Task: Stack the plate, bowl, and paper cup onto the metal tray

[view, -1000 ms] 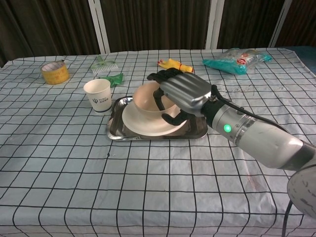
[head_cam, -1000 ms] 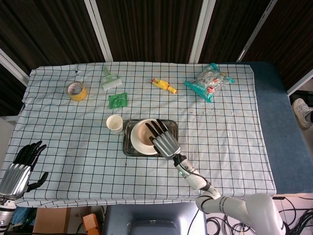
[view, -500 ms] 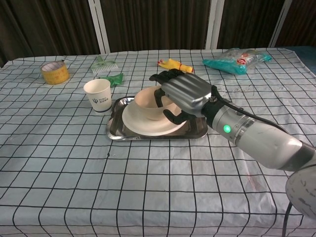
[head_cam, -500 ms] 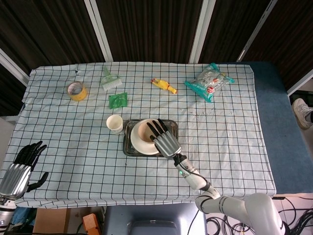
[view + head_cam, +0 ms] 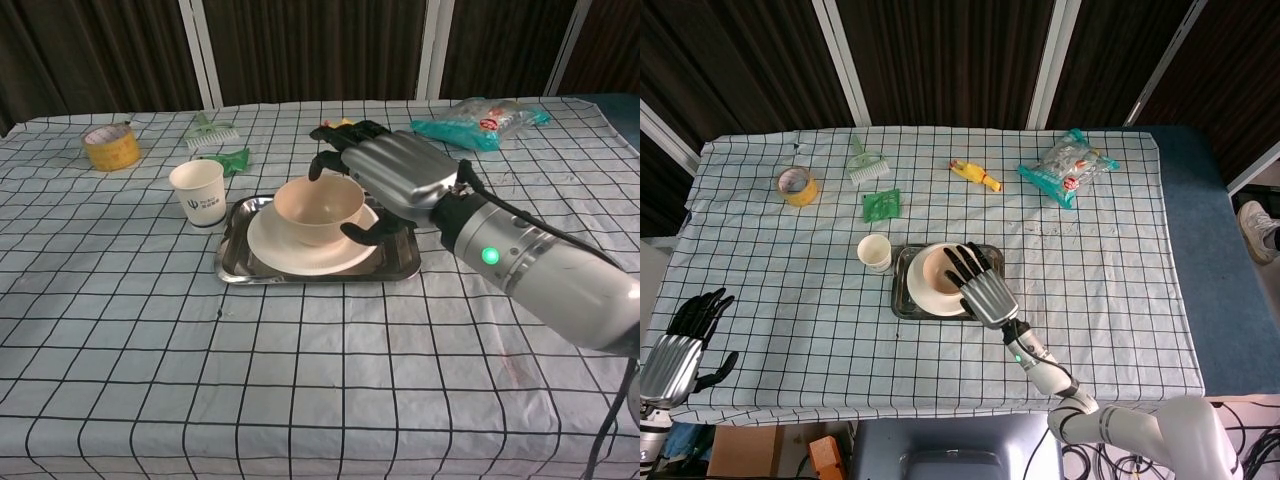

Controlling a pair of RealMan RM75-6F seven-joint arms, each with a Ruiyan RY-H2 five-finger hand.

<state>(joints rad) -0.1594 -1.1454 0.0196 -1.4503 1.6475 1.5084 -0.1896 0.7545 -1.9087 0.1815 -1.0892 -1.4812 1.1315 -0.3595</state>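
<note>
Chest view showed the right robot hand [image 5: 395, 180] open, fingers spread beside the beige ceramic bowl [image 5: 318, 209], which sat on the white round plate [image 5: 300, 250] in the shiny metal tray [image 5: 395, 266]. Remaining, I judged: the white paper cup [image 5: 198, 193], standing just left of the tray, needed lifting into the bowl.

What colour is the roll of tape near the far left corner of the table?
The roll of tape is yellow, with a pale core. The chest view shows it best.
</note>
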